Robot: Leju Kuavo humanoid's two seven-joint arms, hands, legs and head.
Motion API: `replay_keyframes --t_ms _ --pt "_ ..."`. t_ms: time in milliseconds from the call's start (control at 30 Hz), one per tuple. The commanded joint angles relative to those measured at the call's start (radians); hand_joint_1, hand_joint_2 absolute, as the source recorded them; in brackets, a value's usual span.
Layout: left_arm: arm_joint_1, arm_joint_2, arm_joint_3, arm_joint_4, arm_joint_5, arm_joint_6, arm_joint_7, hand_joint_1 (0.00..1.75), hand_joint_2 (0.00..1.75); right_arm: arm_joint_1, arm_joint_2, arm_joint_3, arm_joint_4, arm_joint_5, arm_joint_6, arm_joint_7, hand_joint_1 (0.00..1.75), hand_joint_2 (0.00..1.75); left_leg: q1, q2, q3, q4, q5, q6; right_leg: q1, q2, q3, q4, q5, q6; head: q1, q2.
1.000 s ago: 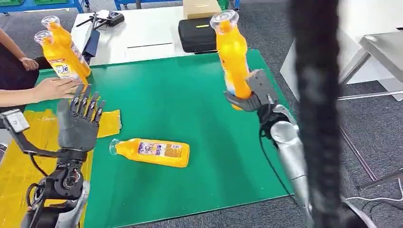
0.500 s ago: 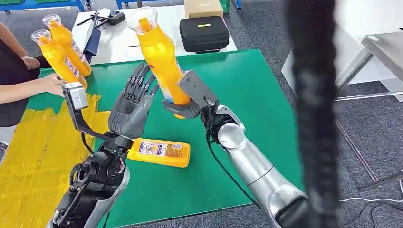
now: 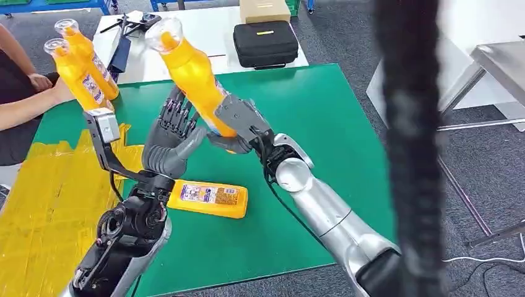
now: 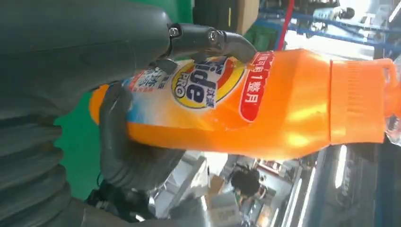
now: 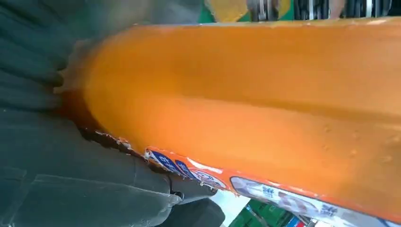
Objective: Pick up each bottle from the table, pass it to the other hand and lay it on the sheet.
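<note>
The orange bottle (image 3: 193, 77) is held tilted above the green tabletop (image 3: 322, 124), its base gripped by the right robot hand (image 3: 238, 124). The left robot hand (image 3: 172, 139), fingers spread, sits just beside it; the left wrist view shows its thumb (image 4: 208, 40) across the label (image 4: 198, 87)
</note>
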Motion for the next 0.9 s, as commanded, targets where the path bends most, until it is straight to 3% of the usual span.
replay_keyframes --t_ms 33,133,600,633,667,900 --pt "-0.067 -0.004 -0.028 0.100 -0.037 0.040 -0.011 0.00 1.75 -0.014 0.039 0.154 0.027 0.029 0.050 0.013 1.75 1.75 0.000 0.001 0.003 0.000 -0.001 -0.002 0.000 0.000 0.003 0.000 -0.001 0.000 0.000 0.000" --pt "-0.065 -0.002 -0.016 0.102 -0.058 0.059 -0.017 0.00 1.75 0.004 0.034 0.167 0.014 0.039 0.057 0.017 1.75 1.75 0.002 0.002 0.008 0.002 -0.005 -0.005 0.002 0.000 0.008 0.001 -0.004 -0.001 0.000 0.000" --pt "0.008 -0.024 0.110 0.074 -0.132 0.121 -0.038 0.00 1.75 0.051 0.017 0.251 0.012 0.078 0.066 0.019 1.75 1.75 0.001 0.001 0.002 0.000 -0.001 -0.003 0.001 -0.001 0.002 -0.001 -0.001 -0.001 0.000 0.000" --pt "0.008 -0.024 0.112 0.075 -0.132 0.120 -0.037 0.00 1.75 0.044 0.016 0.250 0.013 0.076 0.067 0.018 1.75 1.75 0.002 0.002 0.008 0.001 -0.005 -0.006 0.002 -0.001 0.008 0.000 -0.005 -0.001 0.000 0.000" --pt "0.008 -0.024 0.113 0.075 -0.132 0.119 -0.037 0.00 1.75 0.038 0.014 0.244 0.013 0.073 0.067 0.017 1.75 1.75 0.001 0.001 0.002 0.000 -0.002 -0.003 0.001 -0.001 0.002 0.000 -0.001 -0.001 0.000 0.000" --pt "0.019 -0.008 0.127 0.063 -0.133 0.118 -0.039 0.00 1.75 0.057 0.002 0.218 0.005 0.040 0.071 0.015 1.75 1.75 0.002 -0.002 -0.001 0.000 -0.001 -0.002 0.002 -0.003 -0.001 -0.001 -0.001 -0.001 0.003 0.000"
